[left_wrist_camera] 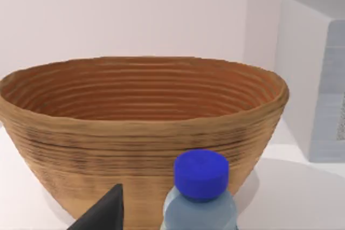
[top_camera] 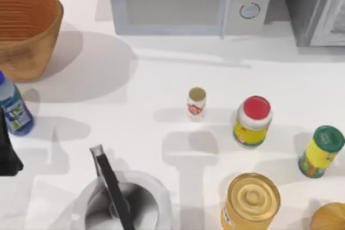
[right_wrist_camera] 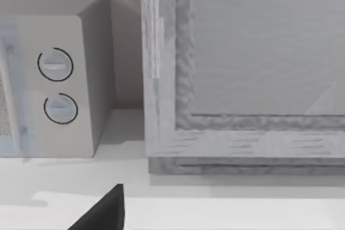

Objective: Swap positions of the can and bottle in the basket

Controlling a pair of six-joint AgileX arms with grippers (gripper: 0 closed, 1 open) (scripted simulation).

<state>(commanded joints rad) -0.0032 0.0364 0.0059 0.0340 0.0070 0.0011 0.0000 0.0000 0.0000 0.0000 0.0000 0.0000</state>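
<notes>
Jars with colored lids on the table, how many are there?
2. The red-capped jar stands right of the can; the green-capped jar is near the table's right edge. Others may hide beyond the picture's edge.

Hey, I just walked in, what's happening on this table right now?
The left arm is at the table's left edge, right beside the small clear-bluish plastic bottle with a blue cap, which stands on the table just in front of the large orange-brown wicker basket. The very small white can with a red label stands alone mid-table, left of a red-capped jar. Neither the bottle nor the can is in the basket.
</notes>
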